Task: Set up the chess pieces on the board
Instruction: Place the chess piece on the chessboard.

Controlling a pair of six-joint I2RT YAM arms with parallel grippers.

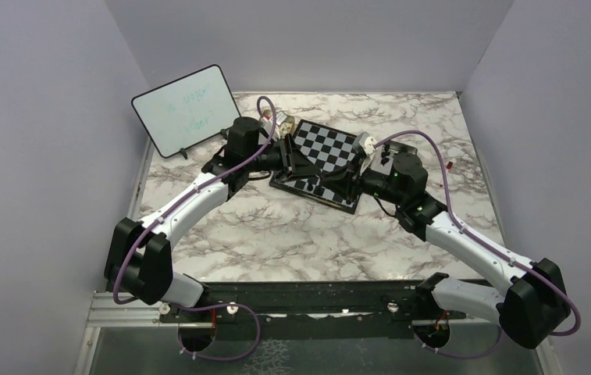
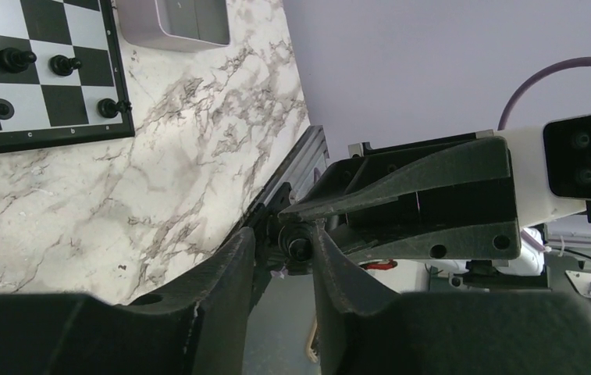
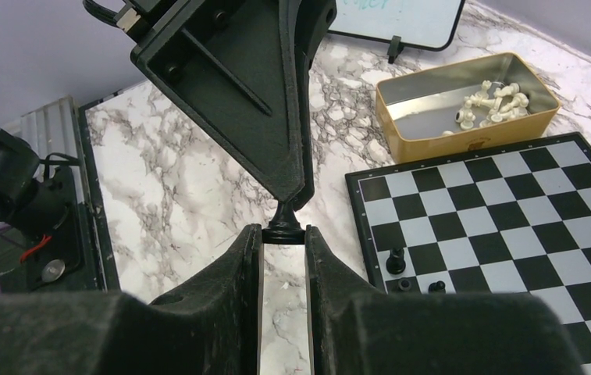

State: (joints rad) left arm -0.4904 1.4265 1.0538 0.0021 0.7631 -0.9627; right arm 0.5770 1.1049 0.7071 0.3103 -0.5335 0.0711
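Observation:
My right gripper (image 3: 283,234) is shut on the base of a black chess piece (image 3: 283,223), held in the air above the board (image 3: 510,203). My left gripper (image 2: 283,234) reaches in from the opposite side. Its fingers (image 3: 276,141) taper down onto the piece's top. In the left wrist view the piece (image 2: 300,244) lies against one finger, with a gap to the other. The grippers meet over the board's near-left part (image 1: 311,170). Several black pieces (image 2: 16,58) stand along one board edge. Cream-white pieces (image 3: 495,101) lie in the gold tin (image 3: 401,129).
A white dry-erase board (image 1: 186,109) stands at the back left. The gold tin (image 1: 284,125) sits behind the chessboard's left corner. A grey open box (image 2: 175,23) lies at the board's right side. A small red item (image 1: 450,166) lies on the marble at the right.

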